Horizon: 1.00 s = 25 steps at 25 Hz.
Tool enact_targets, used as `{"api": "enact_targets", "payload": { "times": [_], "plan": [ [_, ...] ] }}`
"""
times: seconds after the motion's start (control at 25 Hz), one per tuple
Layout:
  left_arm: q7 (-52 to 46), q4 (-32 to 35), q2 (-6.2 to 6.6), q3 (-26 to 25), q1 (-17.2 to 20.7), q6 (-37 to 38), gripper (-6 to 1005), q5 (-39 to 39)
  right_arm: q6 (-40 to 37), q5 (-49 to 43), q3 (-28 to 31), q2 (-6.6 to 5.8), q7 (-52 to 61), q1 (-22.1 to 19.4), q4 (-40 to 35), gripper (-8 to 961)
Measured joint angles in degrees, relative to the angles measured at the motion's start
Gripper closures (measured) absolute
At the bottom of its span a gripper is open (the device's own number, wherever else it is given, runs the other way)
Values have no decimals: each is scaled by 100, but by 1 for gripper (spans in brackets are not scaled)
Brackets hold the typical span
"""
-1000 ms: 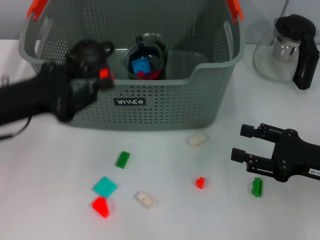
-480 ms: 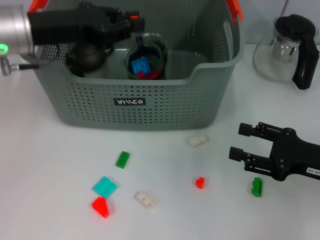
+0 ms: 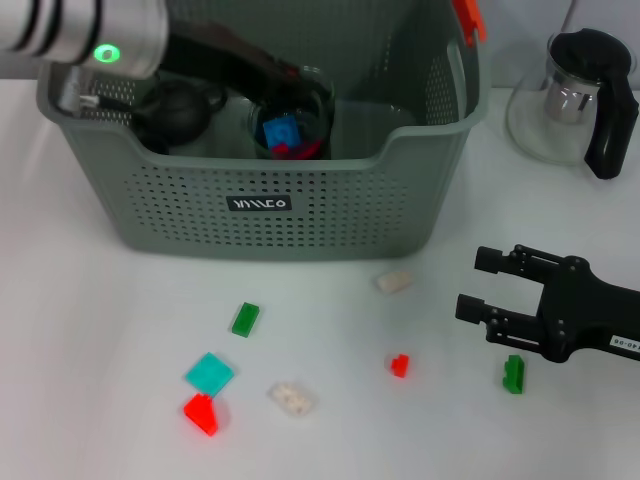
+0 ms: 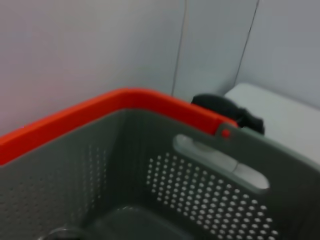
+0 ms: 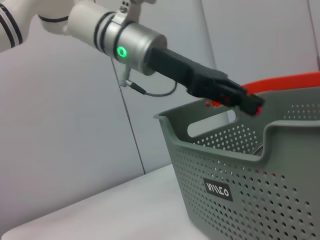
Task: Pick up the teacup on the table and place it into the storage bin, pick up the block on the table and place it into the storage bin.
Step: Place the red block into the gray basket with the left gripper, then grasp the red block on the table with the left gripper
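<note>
The grey perforated storage bin (image 3: 400,215) stands at the back of the table and also shows as the bin (image 5: 240,170) and its inner wall (image 4: 100,165). Inside it a glass teacup (image 3: 318,110) holds a blue block (image 3: 282,130) and something red. My left gripper (image 3: 288,76) reaches in over the bin's rim, just above that teacup; the same left gripper (image 5: 243,98) hangs over the rim. Several blocks lie on the table, among them a green block (image 3: 514,373) right beside my right gripper (image 3: 480,284), which is open and empty.
A small black teapot (image 3: 178,110) sits in the bin's left part. Loose on the table: green (image 3: 245,318), teal (image 3: 210,373), red (image 3: 201,412), white (image 3: 291,398), small red (image 3: 400,365) and white (image 3: 394,282) blocks. A glass kettle (image 3: 575,100) stands back right.
My left arm swung from in front of the bin's left side over its rim and down a little, reaching toward the glass teacup. The right gripper barely moved.
</note>
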Motion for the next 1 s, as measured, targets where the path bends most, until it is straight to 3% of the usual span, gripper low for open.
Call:
{"api": "enact_targets", "payload": {
  "times": [0.16,0.36,0.6,0.68,0.8,0.92,1.0],
  "plan": [
    [-342,-220,-64,388,-70,-531,802,342,41,-6,0,3,-1,0,0,194],
    [-595,-302,-74,453,-96,-732,802,398,72,-7,-6,4,-1,0,6,194],
    [-548,-150,-91,331,35,-689,649,80,77,-8,-6,3,-1,0,31,194],
    [-264,-6,-129,164,238,-649,598,-425,78,-8,-3,3,-1,0,45,194],
    [759,23,-202,-278,744,-284,522,-2021,77,-8,-2,3,-1,-3,52,194],
    [1657,-463,-156,-712,1074,514,447,-3541,78,-7,0,3,-1,-13,54,194],
    [2134,-970,-89,-1145,1157,1335,450,-4171,77,-1,0,3,-1,-16,54,194]
  ]
}}
